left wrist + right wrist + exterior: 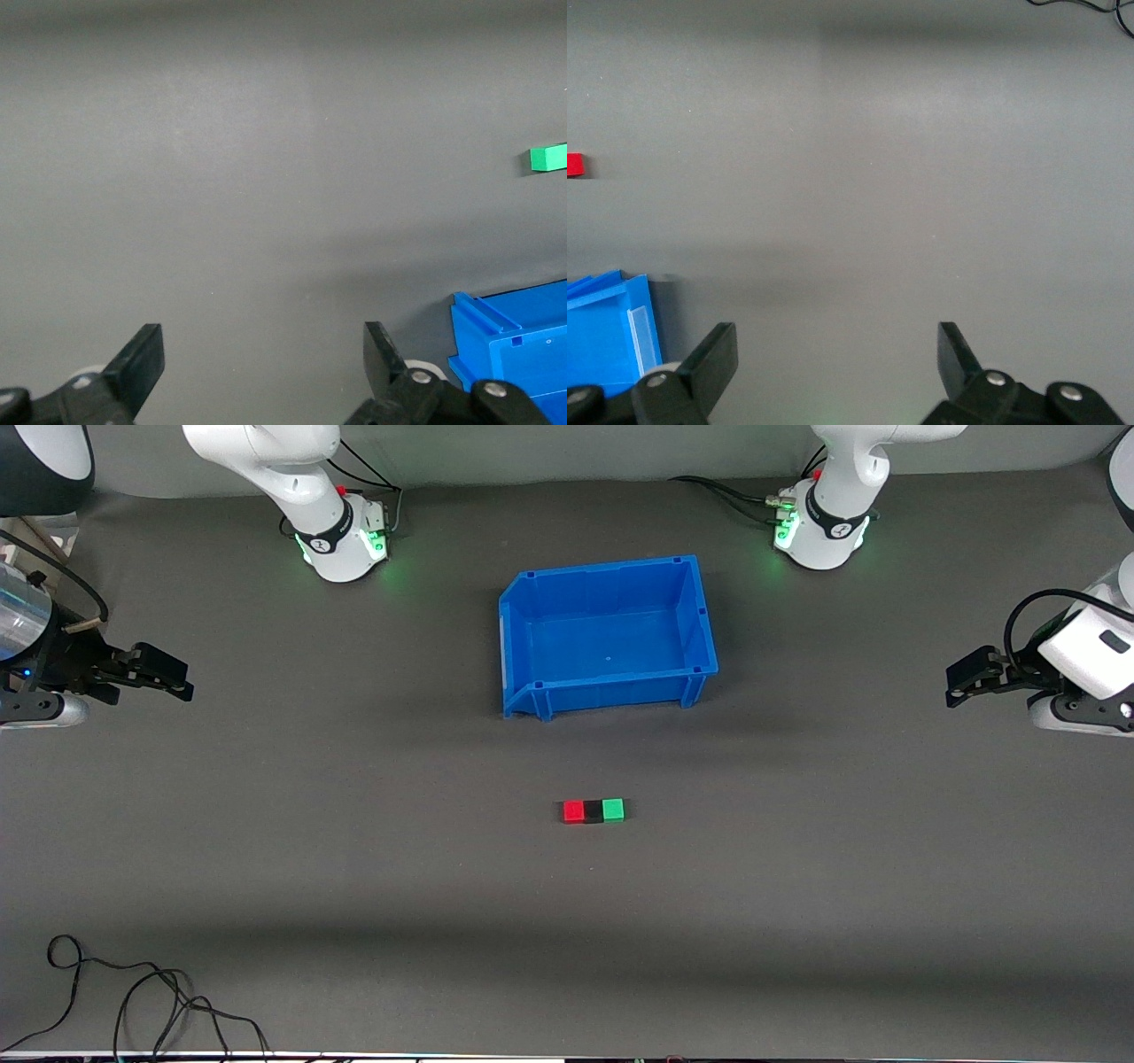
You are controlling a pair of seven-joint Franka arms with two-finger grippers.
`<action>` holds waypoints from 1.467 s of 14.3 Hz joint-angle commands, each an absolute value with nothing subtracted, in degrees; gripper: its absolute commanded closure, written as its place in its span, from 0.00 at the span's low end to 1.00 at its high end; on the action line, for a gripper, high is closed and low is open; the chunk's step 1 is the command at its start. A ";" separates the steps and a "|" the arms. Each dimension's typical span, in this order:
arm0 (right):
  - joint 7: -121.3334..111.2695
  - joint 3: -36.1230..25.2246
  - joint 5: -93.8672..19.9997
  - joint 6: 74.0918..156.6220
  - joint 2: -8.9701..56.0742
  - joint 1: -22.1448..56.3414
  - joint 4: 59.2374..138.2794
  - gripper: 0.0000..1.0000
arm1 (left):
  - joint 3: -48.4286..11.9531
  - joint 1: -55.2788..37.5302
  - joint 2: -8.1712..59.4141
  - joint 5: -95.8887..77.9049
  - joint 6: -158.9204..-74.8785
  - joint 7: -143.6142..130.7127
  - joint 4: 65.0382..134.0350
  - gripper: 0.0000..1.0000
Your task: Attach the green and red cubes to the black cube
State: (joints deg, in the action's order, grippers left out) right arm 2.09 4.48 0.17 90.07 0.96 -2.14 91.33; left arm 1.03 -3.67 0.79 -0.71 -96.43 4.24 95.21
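Red cube (573, 810), black cube (593, 811) and green cube (613, 809) in one tight row on the grey counter (354, 886), faces touching, black in the middle, red toward the right arm's end, green toward the left arm's. Nearer the front camera than the empty blue bin (523, 602), well apart from it. Right gripper (182, 680) parked out over the counter at its own end, jaws spread wide, nothing between them; left gripper (955, 682) likewise over its end, jaws wide open and empty. Both arms waiting, well clear of the row. By the look of it, joined already, little or nothing left to do. Main risk from here: any fresh approach nudging one end cube and shearing the row apart, since such small, light pieces would slide easily on a smooth counter. Off-centre pinch on one cube likely to twist it away from the black one. Whether the faces truly lock or merely touch: impossible to tell. Loose cable (133, 1001) at the counter's near edge, well apart from the cubes.
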 commanded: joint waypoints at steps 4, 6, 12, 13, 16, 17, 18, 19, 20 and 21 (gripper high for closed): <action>1.76 4.75 -2.20 92.29 -0.44 -1.41 92.20 0.00 | 0.88 -3.60 0.79 -0.09 -95.36 5.10 94.31 0.00; 1.67 4.83 -2.28 92.37 -0.35 -1.32 92.63 0.00 | 0.97 -3.60 1.23 -0.09 -95.27 4.92 93.87 0.00; 1.66 4.83 -2.37 94.12 0.52 -1.41 92.20 0.00 | 1.05 -3.60 2.28 -0.09 -95.36 4.40 93.17 0.00; 1.76 4.83 -2.37 95.35 0.88 -1.41 91.94 0.00 | 1.05 -3.60 2.63 -0.09 -95.36 4.05 93.16 0.00; 2.20 4.75 -2.37 96.50 1.76 -1.49 92.28 0.00 | 1.14 -3.43 5.26 -1.05 -95.36 -4.18 93.16 0.00; 2.20 4.75 -2.29 96.50 1.67 -1.58 92.20 0.00 | 1.14 -3.34 6.23 -1.23 -95.54 -9.09 93.25 0.00; 2.11 4.75 -2.37 96.42 1.58 -1.84 92.20 0.00 | 1.06 -3.43 7.20 -1.32 -95.71 -13.84 93.25 0.00; 2.11 4.66 -2.29 96.42 1.58 -1.93 92.11 0.00 | 1.05 -3.60 8.34 -2.36 -95.89 -18.76 93.16 0.00; 1.94 4.66 -2.29 96.33 1.41 -1.93 92.20 0.00 | 1.05 -3.52 9.13 -4.46 -95.98 -23.42 93.25 0.00; 1.76 4.57 -2.37 96.07 1.32 -1.93 92.37 0.00 | 1.05 -3.43 10.27 -6.48 -96.32 -27.29 93.16 0.00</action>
State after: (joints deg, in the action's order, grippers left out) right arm 2.10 4.90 -1.08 95.85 1.84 -1.90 92.18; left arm 1.19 -3.56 7.90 -3.61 -96.61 -19.33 94.96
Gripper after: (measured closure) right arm 0.000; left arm 0.000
